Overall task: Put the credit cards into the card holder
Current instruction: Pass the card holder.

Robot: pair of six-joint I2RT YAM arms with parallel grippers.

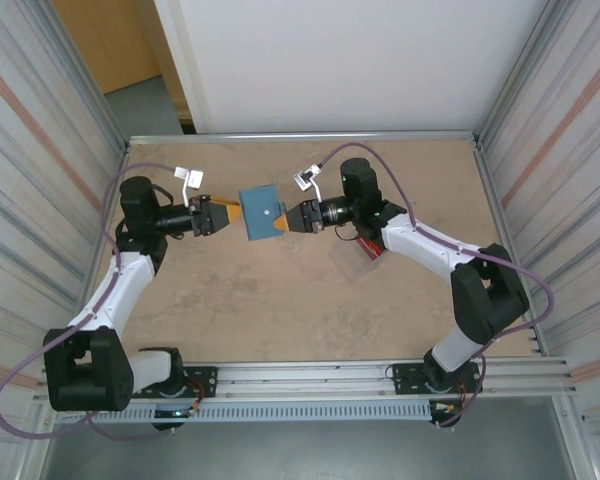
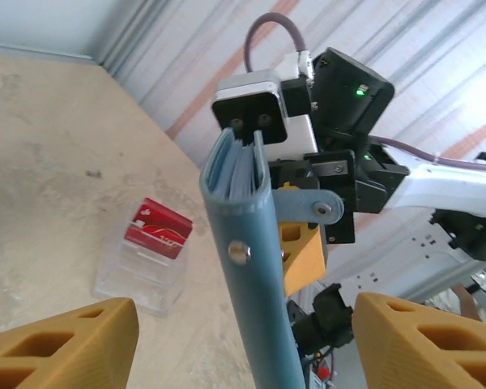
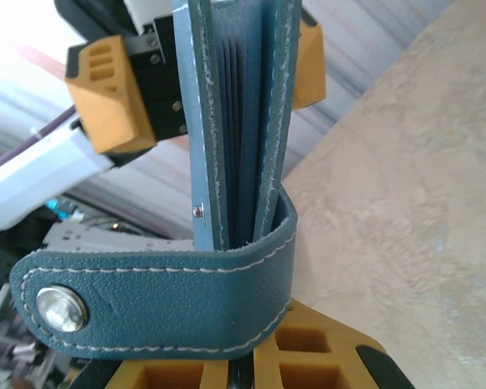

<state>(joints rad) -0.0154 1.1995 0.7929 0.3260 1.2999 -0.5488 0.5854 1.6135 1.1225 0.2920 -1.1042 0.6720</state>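
1. Your right gripper (image 1: 286, 218) is pinched onto the card holder (image 1: 261, 212). It grips the holder's right edge and holds it up off the table (image 1: 280, 320), between the two arms.
2. Your left gripper (image 1: 232, 213) is spread wide at the holder's left edge. In the left wrist view its orange fingers (image 2: 65, 344) stand on either side of the holder, apart from it.
3. The holder is teal-blue with white stitching. You see it edge-on, with paler grey-blue pockets (image 2: 239, 166) showing between the covers.
4. The snap tab (image 3: 154, 304) loops round the covers' edge and sticks out loose. Its metal snap (image 3: 61, 309) is unfastened, and a matching stud (image 2: 240, 252) sits bare on the cover.
5. The credit cards (image 2: 158, 229) are red and stand in a clear plastic case (image 2: 142, 267) on the table. The case lies just beside your right arm.
6. The white markings on the front card are too small for you to read.
7. White cameras are mounted on the wrists, with cables plugged into them.
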